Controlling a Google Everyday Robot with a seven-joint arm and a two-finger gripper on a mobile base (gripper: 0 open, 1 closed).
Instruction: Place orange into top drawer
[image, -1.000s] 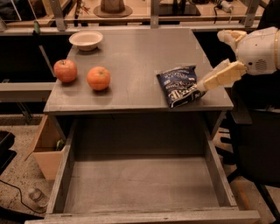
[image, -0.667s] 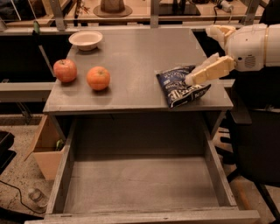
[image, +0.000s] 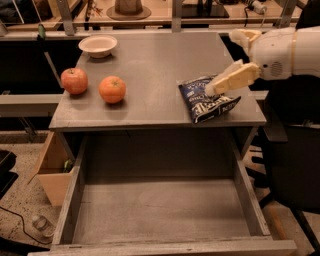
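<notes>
The orange (image: 112, 89) sits on the gray tabletop (image: 150, 65) at the left, just right of a redder apple (image: 74, 80). The top drawer (image: 160, 210) is pulled out below the table's front edge and holds nothing. My gripper (image: 214, 87) comes in from the right on a white arm and hangs over a dark blue chip bag (image: 207, 98) on the table's right side, far from the orange.
A white bowl (image: 98, 45) stands at the table's back left. A cardboard box (image: 52, 172) sits on the floor left of the drawer. A dark chair (image: 292, 165) stands to the right. Shelving and clutter line the back.
My gripper has moved left and slightly up over the chip bag. The orange, apple, bowl and drawer have not moved.
</notes>
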